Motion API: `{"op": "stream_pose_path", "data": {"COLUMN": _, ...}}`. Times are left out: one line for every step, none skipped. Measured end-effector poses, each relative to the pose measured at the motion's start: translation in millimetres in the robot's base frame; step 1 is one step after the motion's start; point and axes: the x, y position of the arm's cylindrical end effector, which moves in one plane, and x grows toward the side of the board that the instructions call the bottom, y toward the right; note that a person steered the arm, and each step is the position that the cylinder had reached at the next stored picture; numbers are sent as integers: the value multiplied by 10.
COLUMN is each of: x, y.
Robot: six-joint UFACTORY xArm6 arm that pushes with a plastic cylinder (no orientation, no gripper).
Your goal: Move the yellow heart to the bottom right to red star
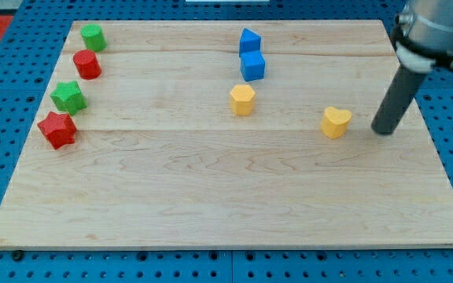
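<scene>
The yellow heart [336,122] lies on the wooden board at the view's right of centre. The red star [57,129] lies near the board's left edge. My tip [383,130] rests on the board just to the right of the yellow heart, a small gap between them. The dark rod rises from it toward the view's top right corner.
A yellow hexagon block [242,100] lies at mid-board. Two blue blocks [251,66] [249,41] stand above it. At the left, a green star [68,97], a red cylinder [87,64] and a green block [93,36] lie above the red star. The board's edge [226,245] borders blue pegboard.
</scene>
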Motion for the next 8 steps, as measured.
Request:
{"op": "stream_pose_path", "data": {"x": 98, "y": -620}}
{"op": "stream_pose_path", "data": {"x": 463, "y": -1179}}
{"op": "stream_pose_path", "data": {"x": 323, "y": -1404}}
{"op": "stream_pose_path", "data": {"x": -38, "y": -1413}}
{"op": "stream_pose_path", "data": {"x": 216, "y": -2061}}
{"op": "stream_pose_path", "data": {"x": 564, "y": -2656}}
{"op": "stream_pose_path", "data": {"x": 481, "y": -3062}}
{"op": "stream_pose_path", "data": {"x": 246, "y": -3084}}
